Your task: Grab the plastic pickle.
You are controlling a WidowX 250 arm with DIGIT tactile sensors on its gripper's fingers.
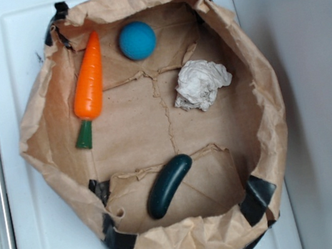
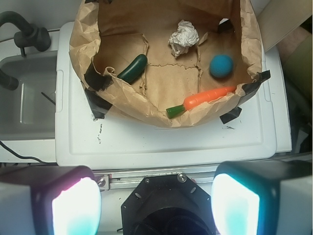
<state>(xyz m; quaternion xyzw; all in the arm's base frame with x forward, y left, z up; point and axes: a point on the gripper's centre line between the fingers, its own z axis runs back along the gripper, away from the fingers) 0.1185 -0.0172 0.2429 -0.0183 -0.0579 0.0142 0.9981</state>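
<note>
The plastic pickle (image 1: 169,186) (image 2: 132,68) is dark green and glossy, lying on the floor of a rolled-down brown paper bag (image 1: 260,122) (image 2: 127,105), near the bag's front rim in the exterior view. My gripper (image 2: 155,203) does not show in the exterior view. In the wrist view its two fingers sit wide apart at the bottom edge, open with nothing between them, well back from the bag and high above the white surface.
In the bag also lie an orange toy carrot (image 1: 89,86) (image 2: 208,97), a blue ball (image 1: 137,40) (image 2: 221,65) and a crumpled white paper wad (image 1: 202,83) (image 2: 183,37). The bag stands on a white lid (image 2: 161,142). A sink (image 2: 24,93) lies to the left.
</note>
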